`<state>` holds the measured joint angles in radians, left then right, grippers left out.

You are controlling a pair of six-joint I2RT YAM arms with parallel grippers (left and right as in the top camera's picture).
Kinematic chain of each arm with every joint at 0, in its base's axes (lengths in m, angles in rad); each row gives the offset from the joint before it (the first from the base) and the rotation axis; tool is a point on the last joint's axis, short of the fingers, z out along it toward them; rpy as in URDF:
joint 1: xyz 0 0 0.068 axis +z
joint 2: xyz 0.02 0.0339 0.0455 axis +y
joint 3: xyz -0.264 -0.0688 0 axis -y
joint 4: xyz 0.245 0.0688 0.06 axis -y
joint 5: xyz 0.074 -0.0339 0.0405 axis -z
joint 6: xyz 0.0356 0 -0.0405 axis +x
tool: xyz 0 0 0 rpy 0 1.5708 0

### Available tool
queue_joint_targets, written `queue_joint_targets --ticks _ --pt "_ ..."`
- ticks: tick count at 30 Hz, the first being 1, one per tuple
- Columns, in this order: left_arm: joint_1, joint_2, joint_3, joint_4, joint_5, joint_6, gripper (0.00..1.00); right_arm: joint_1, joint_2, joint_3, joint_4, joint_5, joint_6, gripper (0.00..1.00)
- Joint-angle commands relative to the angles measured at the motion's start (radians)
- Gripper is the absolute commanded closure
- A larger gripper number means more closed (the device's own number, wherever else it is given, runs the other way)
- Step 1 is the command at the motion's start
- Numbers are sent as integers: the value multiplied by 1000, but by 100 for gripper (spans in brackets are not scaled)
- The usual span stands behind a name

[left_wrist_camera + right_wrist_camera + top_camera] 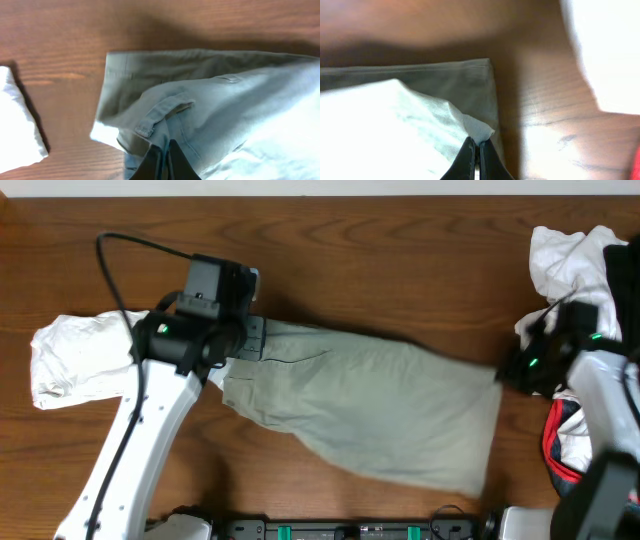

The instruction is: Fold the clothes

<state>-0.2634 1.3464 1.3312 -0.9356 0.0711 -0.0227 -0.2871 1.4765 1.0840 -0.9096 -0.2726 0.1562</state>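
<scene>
Item — shorts (370,405), khaki, lifted at both ends over the middle of the table (400,260), waistband left, hem right.
Grips: the left gripper (161,156) is clamping the waistband just below the belt loop (162,112); the right gripper (475,150) is pinching the hem's lifted corner, jaws together on cloth.
Step, as judged: both ends are being held for a fold — raising them level and taut should avoid sagging creases.
Room: bare wood is showing behind the shorts; a white garment (75,360) is crowding the left, a pile (575,260) the right; the near edge is sitting close.
</scene>
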Motion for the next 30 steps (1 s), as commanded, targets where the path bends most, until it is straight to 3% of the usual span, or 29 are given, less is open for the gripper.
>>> queue_joint_targets --ticks 1,10,20,24,30 --pt "5 -81 50 2 -13 3 94 0 -159 169 -46 -23 -41 99" --pt "5 -334 56 -1 -13 -1 94 0 -391 477 -230 4 -88 99" --pt "5 -592 62 13 -13 -12 94 0 -476 673 -375 56 -113 99" --pt "5 -584 61 13 -13 -16 94 0 -438 673 -376 63 -113 99" --pt "5 -433 61 40 -13 -15 94 0 -275 672 -377 58 -113 99"
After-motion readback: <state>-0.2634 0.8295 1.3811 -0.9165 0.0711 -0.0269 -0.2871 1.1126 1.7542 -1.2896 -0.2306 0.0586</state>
